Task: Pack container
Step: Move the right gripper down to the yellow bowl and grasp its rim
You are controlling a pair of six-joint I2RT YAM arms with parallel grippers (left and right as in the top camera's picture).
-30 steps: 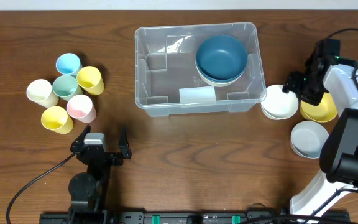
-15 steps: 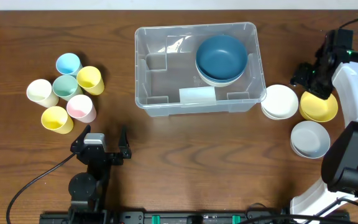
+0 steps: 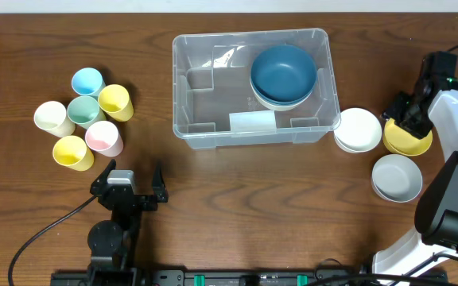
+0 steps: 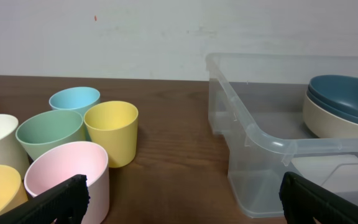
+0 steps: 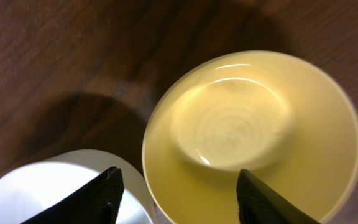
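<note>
Cups [image 3: 82,111], six pastel ones, clustered at nine o'clock on the table [image 3: 237,199]. My left gripper [image 3: 130,183] sat at seven o'clock, fingers spread wide, holding nothing. The container [image 3: 213,103] stood at twelve o'clock, a dark blue bowl [image 3: 284,70] nested on a cream bowl [image 4: 328,127] in its two o'clock corner. At three o'clock my right gripper [image 5: 179,196] hung with fingers spread over the yellow bowl [image 5: 247,137], just beside the white bowl [image 3: 358,129]; a grey bowl [image 3: 396,176] lay at four o'clock.

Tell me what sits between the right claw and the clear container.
The white bowl sits there, close beside the container; the right claw hovers over the yellow bowl. The overhead view shows it.
</note>
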